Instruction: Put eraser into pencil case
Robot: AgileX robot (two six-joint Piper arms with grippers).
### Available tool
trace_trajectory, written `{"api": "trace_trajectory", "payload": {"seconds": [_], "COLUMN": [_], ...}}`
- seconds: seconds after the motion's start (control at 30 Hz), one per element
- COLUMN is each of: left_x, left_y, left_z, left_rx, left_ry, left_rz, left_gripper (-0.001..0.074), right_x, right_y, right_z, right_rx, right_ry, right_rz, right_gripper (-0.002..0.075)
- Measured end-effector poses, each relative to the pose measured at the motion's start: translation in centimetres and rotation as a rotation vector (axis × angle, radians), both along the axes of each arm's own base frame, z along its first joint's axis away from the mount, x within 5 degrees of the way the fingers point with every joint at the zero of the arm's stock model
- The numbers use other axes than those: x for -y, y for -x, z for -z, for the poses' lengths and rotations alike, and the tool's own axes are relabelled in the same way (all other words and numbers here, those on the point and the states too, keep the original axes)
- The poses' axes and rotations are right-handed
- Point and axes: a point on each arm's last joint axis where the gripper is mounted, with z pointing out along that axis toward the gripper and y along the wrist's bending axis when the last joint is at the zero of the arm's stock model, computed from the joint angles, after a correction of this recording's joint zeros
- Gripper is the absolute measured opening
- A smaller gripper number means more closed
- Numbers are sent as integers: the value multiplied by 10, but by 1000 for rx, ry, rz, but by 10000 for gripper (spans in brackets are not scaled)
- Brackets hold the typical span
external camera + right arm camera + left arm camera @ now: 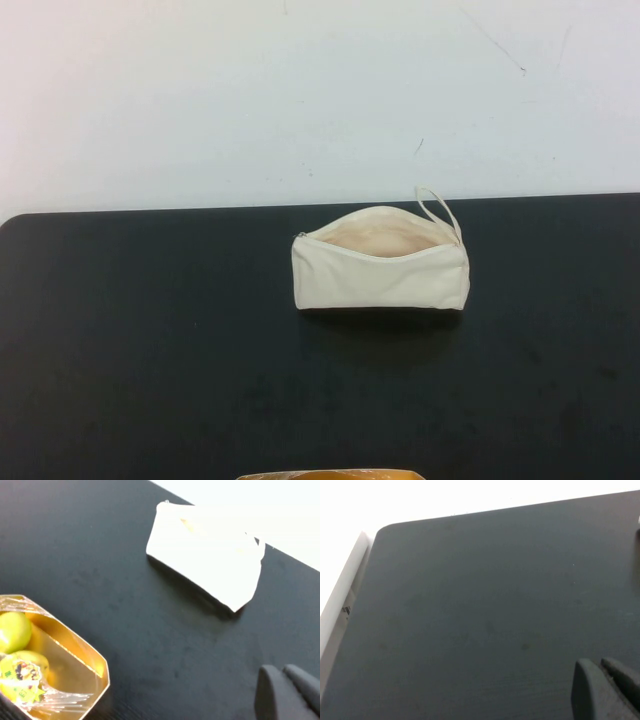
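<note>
The pencil case (381,262) is a cream-white pouch lying on the black table, a little right of the middle. Its zip is open, its pale pinkish lining shows, and its loop strap (440,212) is at the right end. It also shows in the right wrist view (206,562). The eraser is not in view in any frame. My left gripper (597,663) is shut and empty above bare table well short of the far left corner. My right gripper (280,669) is shut and empty above the table, on the near side of the pouch. Neither gripper shows in the high view.
A gold foil tray (75,655) with green fruit (12,631) under plastic wrap stands on the near side of the table. Its rim (330,474) shows at the high view's bottom edge. The black table (150,340) ends at a white wall behind, with a rounded far left corner (385,527).
</note>
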Motion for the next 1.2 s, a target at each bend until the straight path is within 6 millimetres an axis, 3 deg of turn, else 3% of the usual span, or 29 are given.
{"api": "trace_trajectory", "payload": {"seconds": [0.23, 0.4, 0.83, 1.2], "left_x": [0, 0, 0, 0], "left_y": [0, 0, 0, 0], "left_z": [0, 0, 0, 0], "left_rx": [1, 1, 1, 1], "left_ry": [-15, -17, -17, -17], "left_rz": [5, 5, 5, 5], "left_gripper": [-1, -1, -1, -1], "right_x": [14, 31, 66, 63], "right_y": [17, 27, 38, 42], "right_z": [72, 104, 114, 132], "right_rx": [243, 365, 442, 284], "right_ry": [-226, -286, -131, -131], "right_rz": [51, 174, 624, 608], "right_gripper": [-1, -1, -1, -1]}}
